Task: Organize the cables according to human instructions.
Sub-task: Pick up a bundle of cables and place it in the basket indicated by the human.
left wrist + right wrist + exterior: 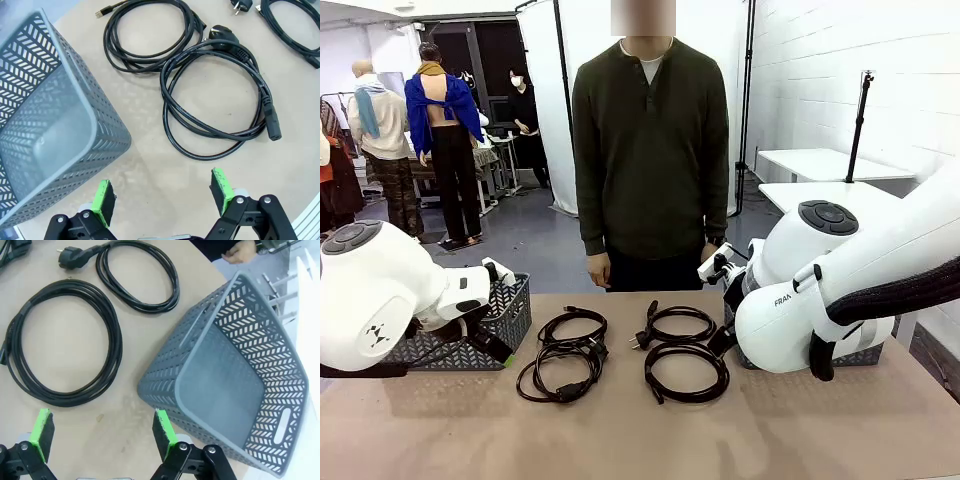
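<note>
Four black coiled cables lie in a two-by-two block mid-table: far left point(548, 328), near left point(588, 353), far right point(710, 322), near right point(690, 398). My left gripper point(162, 197) hangs open above bare table, its green pads point(104, 202) empty. Just beyond it lies the near-left coil point(167, 100) with a plug end, and past that the far-left coil point(192, 22). My right gripper point(102, 432) is open and empty too, over the table just short of the near-right coil point(115, 345). The far-right coil point(172, 285) lies behind it.
A grey mesh basket point(515, 310) stands at the table's left, close beside my left gripper point(50, 125). A second basket point(225, 370) sits at the right, partly behind my right arm. The person point(650, 150) stands at the far edge, arms down.
</note>
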`<state>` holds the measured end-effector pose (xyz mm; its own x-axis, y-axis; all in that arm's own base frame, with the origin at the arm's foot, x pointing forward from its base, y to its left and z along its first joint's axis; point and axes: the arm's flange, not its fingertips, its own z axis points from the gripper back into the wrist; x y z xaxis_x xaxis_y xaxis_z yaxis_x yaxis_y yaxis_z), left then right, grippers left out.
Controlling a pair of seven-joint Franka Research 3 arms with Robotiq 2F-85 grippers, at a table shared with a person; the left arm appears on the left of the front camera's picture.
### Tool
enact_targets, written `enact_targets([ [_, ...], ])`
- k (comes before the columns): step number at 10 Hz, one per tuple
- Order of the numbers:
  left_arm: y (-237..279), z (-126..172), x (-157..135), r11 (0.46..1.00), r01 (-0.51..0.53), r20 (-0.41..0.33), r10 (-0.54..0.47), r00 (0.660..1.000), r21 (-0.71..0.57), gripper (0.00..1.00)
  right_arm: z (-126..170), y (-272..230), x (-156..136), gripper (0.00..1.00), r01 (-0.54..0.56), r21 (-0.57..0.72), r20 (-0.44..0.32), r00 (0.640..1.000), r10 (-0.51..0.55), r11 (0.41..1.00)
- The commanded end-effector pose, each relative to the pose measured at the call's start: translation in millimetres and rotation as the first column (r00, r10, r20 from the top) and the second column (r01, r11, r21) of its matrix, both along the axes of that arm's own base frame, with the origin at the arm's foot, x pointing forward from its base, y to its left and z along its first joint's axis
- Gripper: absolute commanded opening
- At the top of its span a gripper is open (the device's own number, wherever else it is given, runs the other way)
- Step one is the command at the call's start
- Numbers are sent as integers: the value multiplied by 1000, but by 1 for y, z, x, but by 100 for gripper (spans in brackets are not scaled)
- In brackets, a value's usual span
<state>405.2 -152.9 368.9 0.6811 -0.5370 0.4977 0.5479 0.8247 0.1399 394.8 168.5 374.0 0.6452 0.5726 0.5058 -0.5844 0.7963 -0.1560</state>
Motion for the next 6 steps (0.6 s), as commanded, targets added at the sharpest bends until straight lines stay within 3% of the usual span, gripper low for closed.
enact_targets([
  [1,2,2,-2,1000,-2,-1,2,1000,0,100,0,0,0,100,0,0,0,1000,0,1000],
  [6,2,2,-2,1000,-2,-1,2,1000,0,100,0,0,0,100,0,0,0,1000,0,1000],
])
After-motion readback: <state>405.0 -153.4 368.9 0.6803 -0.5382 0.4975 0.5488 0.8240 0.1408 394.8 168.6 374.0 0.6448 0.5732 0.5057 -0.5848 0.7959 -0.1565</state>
